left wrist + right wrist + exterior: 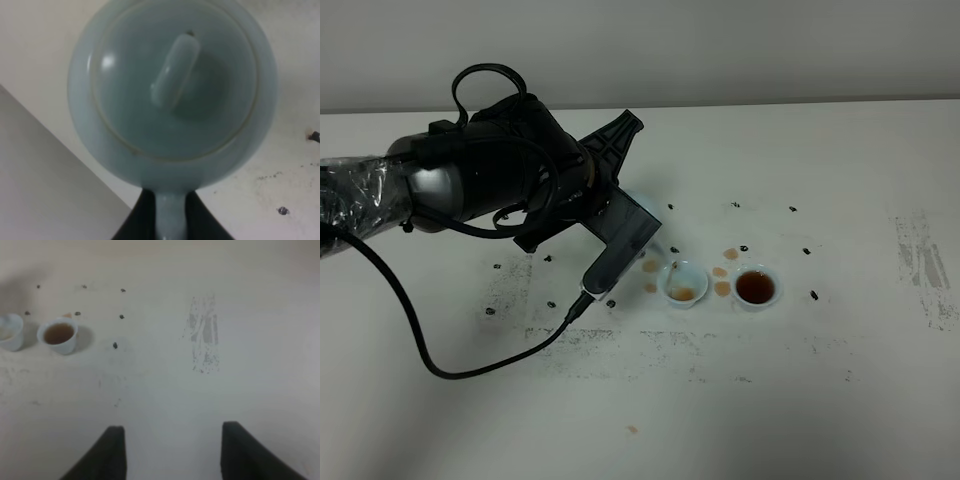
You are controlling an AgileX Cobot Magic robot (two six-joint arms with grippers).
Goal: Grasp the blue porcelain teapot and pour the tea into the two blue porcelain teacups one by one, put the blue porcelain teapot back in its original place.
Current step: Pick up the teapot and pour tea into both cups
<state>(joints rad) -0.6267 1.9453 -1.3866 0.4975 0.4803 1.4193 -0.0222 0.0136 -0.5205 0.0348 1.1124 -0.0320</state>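
The blue porcelain teapot [170, 85] fills the left wrist view from above, lid and knob toward the camera. My left gripper [170, 222] is shut on its handle. In the high view my left arm [500, 180] covers the pot, leaving only a pale sliver of the teapot [640, 197], held tilted just left of the cups. The left teacup [685, 283] holds a little tea. The right teacup [756, 287] is full of dark tea. My right gripper [172, 455] hangs open over bare table, with both teacups [59, 336] far from it.
Brown tea spills [722, 288] spot the white table [840, 380] between and around the cups. Small dark specks [814, 294] are scattered about, and worn grey patches [925, 270] mark the right side. A black cable [440, 360] loops across the table's front left.
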